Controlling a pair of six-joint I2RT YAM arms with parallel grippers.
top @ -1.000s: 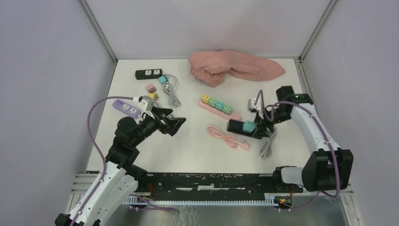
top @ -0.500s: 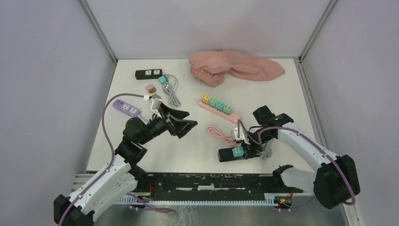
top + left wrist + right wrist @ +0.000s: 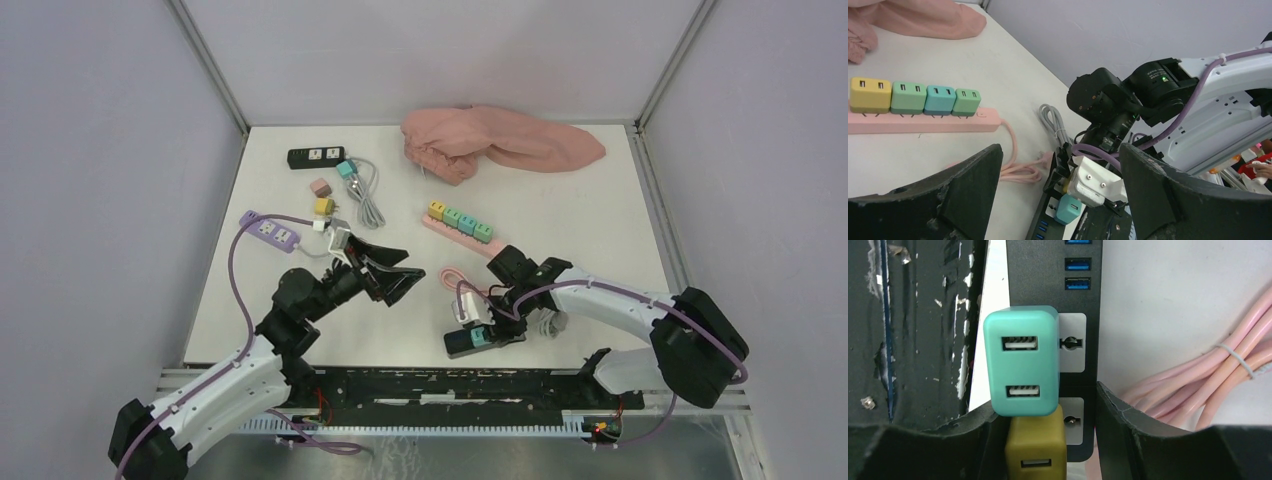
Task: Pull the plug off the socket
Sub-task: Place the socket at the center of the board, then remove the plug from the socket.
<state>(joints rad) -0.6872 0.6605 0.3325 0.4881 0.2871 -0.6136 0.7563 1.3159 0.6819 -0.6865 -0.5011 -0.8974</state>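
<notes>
- The plug (image 3: 1021, 360), a teal block with two USB ports, is seated in the black power strip (image 3: 1083, 290). The strip lies at the lower middle of the overhead view, just above the dark rail (image 3: 420, 385) along the near edge of the table (image 3: 600, 220).
- In the right wrist view a mustard plug (image 3: 1037, 447) sits in the next socket directly below the teal one, and the two touch.
- The right gripper (image 3: 497, 322) is clenched on the black power strip. Its fingers (image 3: 1173, 450) press against both long sides of the strip, level with the mustard plug, and the teal plug is just beyond the fingertips.
- The left gripper (image 3: 405, 268) is released, with its jaws spread wide and nothing between them. It hovers left of centre in the overhead view, pointing toward the strip but well apart from it.
- Through the gap between the jaws, the left wrist view shows the teal plug and the right arm's wrist above it.
- A coiled pink cable (image 3: 1208, 375) lies just right of the strip in the right wrist frame.
- A pink power strip (image 3: 462, 236) carrying four coloured adapters lies at the centre of the overhead view.
- A pink cloth (image 3: 500, 140) is bunched at the top.
- A second black strip (image 3: 315, 156) lies at the upper left, with a purple strip (image 3: 268, 228) below it.
</notes>
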